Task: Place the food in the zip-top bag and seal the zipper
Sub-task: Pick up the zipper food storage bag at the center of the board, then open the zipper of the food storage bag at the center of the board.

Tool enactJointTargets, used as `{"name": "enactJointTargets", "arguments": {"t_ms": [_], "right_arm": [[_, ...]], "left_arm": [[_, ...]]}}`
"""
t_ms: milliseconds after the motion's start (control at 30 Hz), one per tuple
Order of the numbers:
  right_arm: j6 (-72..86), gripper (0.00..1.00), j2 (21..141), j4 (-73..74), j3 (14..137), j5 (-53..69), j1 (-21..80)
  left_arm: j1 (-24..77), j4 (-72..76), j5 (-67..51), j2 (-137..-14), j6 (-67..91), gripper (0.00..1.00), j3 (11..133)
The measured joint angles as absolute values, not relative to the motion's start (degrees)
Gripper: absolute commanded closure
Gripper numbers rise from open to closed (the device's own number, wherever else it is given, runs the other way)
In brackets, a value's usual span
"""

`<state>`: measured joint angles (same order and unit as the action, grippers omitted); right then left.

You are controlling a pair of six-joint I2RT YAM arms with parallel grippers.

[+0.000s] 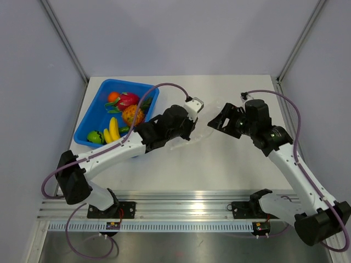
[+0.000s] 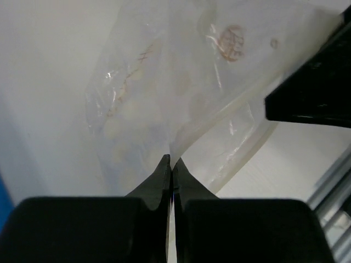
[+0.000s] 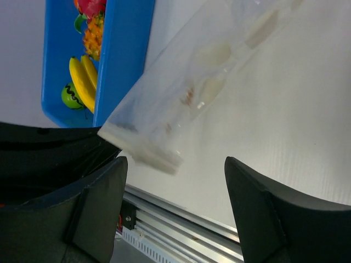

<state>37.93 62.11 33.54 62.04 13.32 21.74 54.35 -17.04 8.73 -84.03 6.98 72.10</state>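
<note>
Zip-top bag clear, crinkly, smudged; left fingers pinch its edge; right fingers apart.

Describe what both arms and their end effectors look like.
Both the left arm and right arm have white links joined by bulky black joints, each trailed by a looping purple cable. The left end effector has black fingers tapering to thin tips; the right end effector has broad, black, rounded fingers.
</note>
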Motion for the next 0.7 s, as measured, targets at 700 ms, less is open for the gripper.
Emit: {"name": "enactJointTargets", "arguments": {"t_ms": [700], "right_arm": [[41.1, 0.23, 54.2, 33.5, 58.8, 5.1, 24.4]], "left_arm": [[51.7, -23.9, -1.7, -89.0, 27.1, 1.00, 77.1]]}}
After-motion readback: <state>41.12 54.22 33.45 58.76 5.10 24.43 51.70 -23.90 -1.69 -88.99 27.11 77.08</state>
